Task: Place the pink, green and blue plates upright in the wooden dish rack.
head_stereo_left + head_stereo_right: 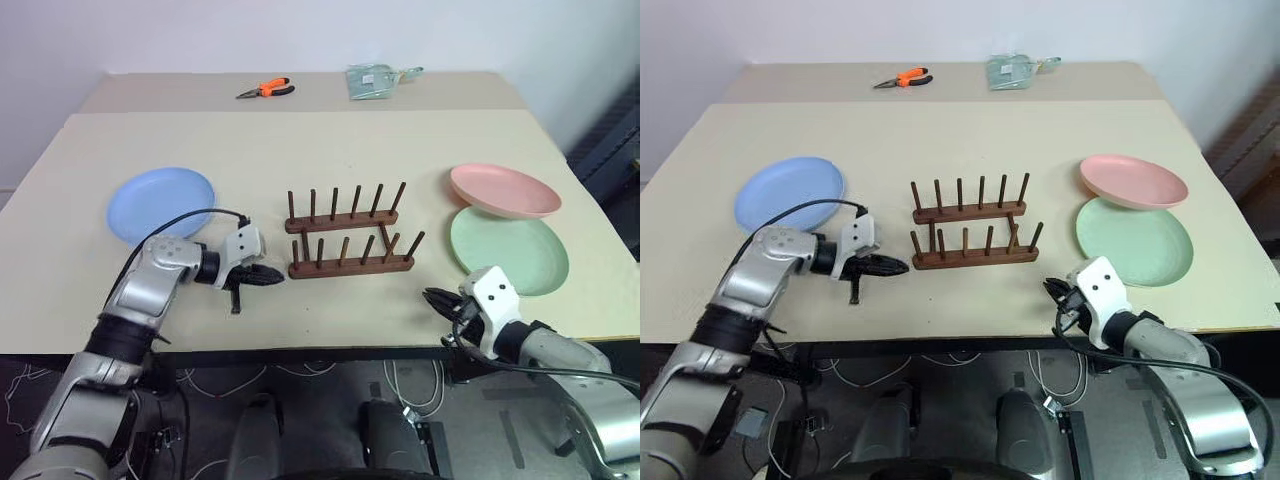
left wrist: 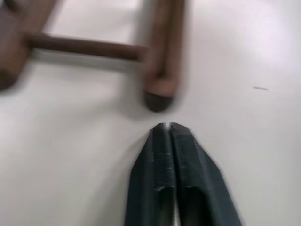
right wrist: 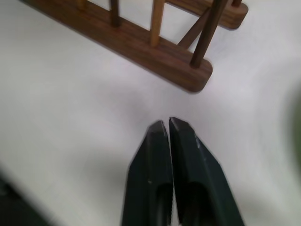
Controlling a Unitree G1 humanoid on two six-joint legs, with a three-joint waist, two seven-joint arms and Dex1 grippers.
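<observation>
The wooden dish rack [image 1: 350, 245] stands empty mid-table, its pegs upright. The blue plate [image 1: 160, 204] lies flat to its left. On the right the pink plate [image 1: 504, 190] rests partly on the far rim of the green plate [image 1: 508, 250]. My left gripper [image 1: 274, 274] is shut and empty just off the rack's left end, whose rail end [image 2: 161, 89] lies right before its tips. My right gripper [image 1: 432, 297] is shut and empty near the table's front edge, between the rack's right end [image 3: 193, 77] and the green plate.
Orange-handled pliers [image 1: 266, 89] and a clear bag [image 1: 375, 79] lie at the table's far side. The table's front edge [image 1: 330, 348] runs just under the right gripper. Open tabletop lies in front of the rack.
</observation>
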